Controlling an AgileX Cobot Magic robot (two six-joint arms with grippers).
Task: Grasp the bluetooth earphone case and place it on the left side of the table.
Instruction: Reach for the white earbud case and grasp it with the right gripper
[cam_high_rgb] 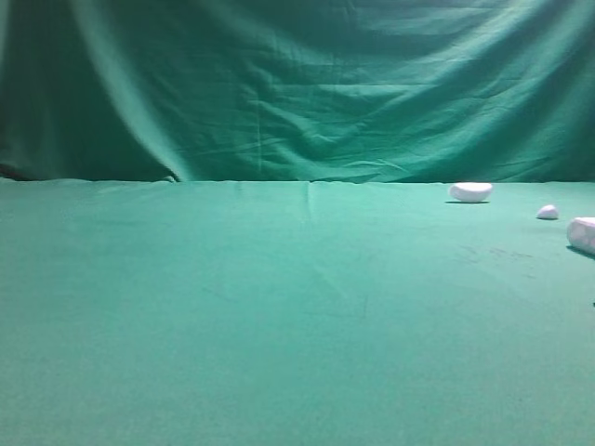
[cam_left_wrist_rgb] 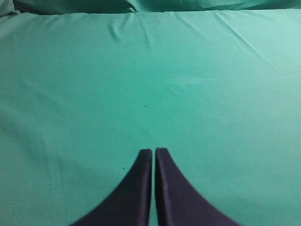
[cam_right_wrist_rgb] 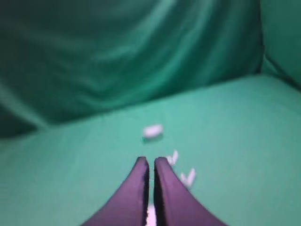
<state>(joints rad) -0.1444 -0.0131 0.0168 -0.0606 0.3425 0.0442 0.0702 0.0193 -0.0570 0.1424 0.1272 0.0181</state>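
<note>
Resting near the table's [cam_high_rgb: 232, 307] right edge, the bluetooth earphone case [cam_high_rgb: 583, 234].

Green draped backdrop [cam_high_rgb: 297, 84]: cloth hung across the whole rear of the high view, with long soft folds running diagonally from the upper left. Dark shadowed patch at its lower left corner. The same cloth is blurred in the right wrist view and shows as a thin strip along the top of the left wrist view.

White half-moon piece [cam_high_rgb: 470, 191]: far right, lying close to the foot of the backdrop, small shadow beneath it.

Tiny white blob [cam_high_rgb: 548, 212]: right of the half-moon piece and nearer the camera, clearly apart from it.
</note>
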